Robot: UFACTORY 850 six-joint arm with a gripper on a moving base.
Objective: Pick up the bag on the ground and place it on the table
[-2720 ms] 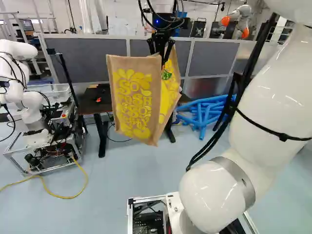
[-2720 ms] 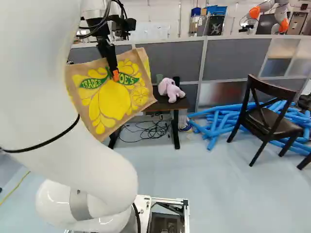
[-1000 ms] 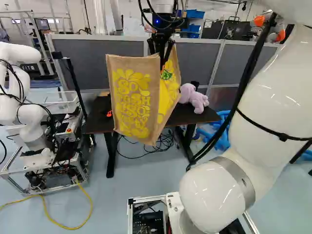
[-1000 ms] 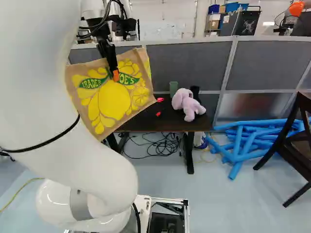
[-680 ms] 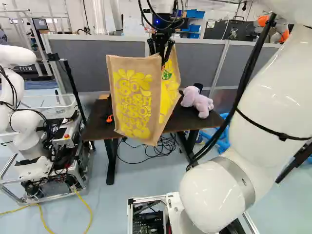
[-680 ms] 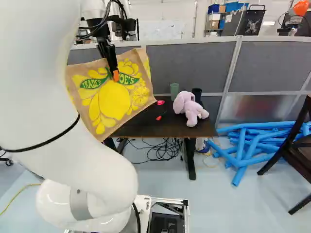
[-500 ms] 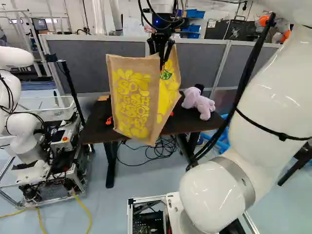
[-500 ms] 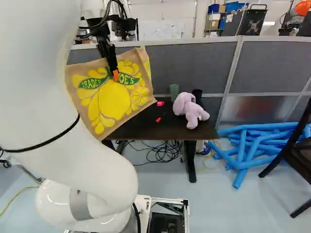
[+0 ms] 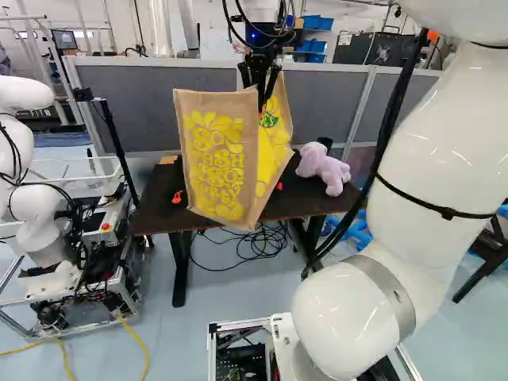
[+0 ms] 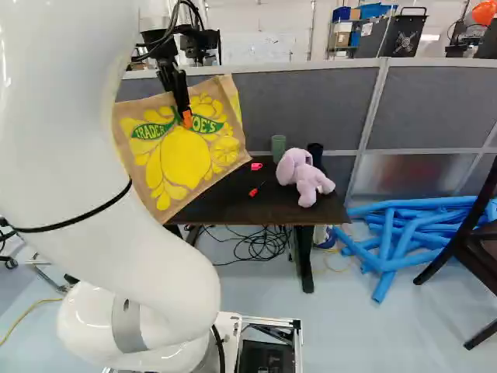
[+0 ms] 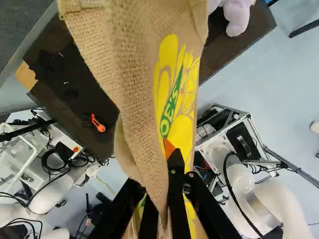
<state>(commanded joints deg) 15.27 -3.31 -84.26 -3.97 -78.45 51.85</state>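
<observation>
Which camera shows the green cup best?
The right base view: the green cup stands mostly unhidden on the table, beside the lilac stuffed animal. Neither the left base view nor the wrist view shows it.

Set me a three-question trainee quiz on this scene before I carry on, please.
1. True or false: the bag has been released onto the table.
2. Which of these sits on the table? A) a chair B) a pink plush animal C) a blue crate
3. Fill in: the blue tubes beyond the table lie on the ____.

Key: 1 false, the gripper holds it by its fabric; 2 B; 3 floor.
</observation>
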